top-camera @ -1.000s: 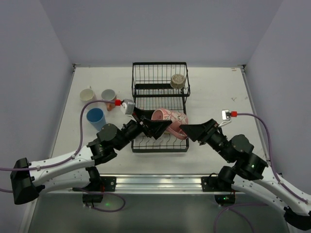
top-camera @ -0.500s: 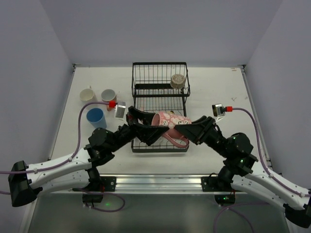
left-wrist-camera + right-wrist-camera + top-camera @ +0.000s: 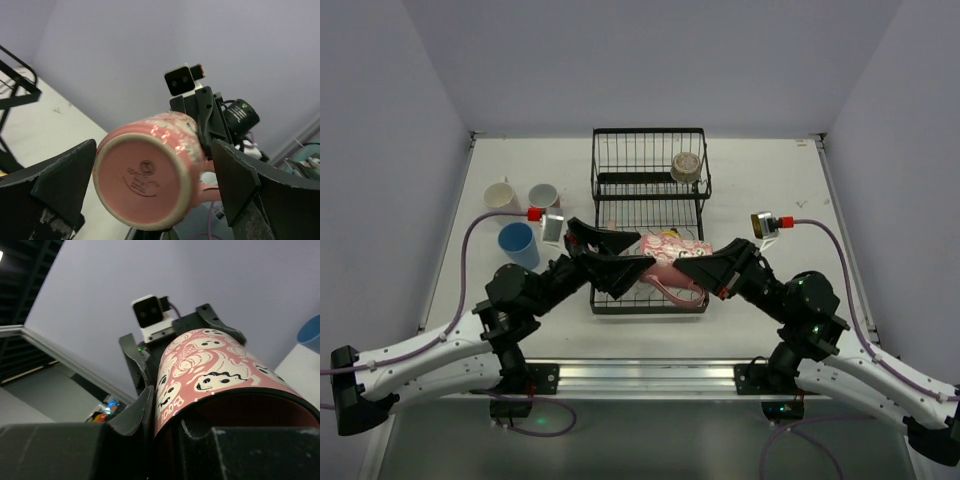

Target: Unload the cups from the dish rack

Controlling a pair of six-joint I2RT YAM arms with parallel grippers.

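A pink patterned cup [image 3: 672, 250] hangs on its side above the front lower tier of the black wire dish rack [image 3: 649, 131]. My right gripper [image 3: 692, 272] is shut on its rim, one finger inside and one outside, as the right wrist view shows [image 3: 165, 435] on the ghost-printed cup [image 3: 220, 365]. My left gripper [image 3: 638, 250] stands open at the cup's base. In the left wrist view the pink base [image 3: 142, 185] sits between the spread fingers [image 3: 65, 185] without touching them. A small grey-beige cup [image 3: 687, 166] stands on the rack's upper shelf.
Three cups stand on the table left of the rack: a cream one [image 3: 500, 194], a white one [image 3: 543, 196] and a blue one [image 3: 517, 242]. Walls close the table at the back and both sides.
My right gripper has closed on the patterned cup's rim. My left gripper has opened wider and drawn back a little to the left, off the cup.
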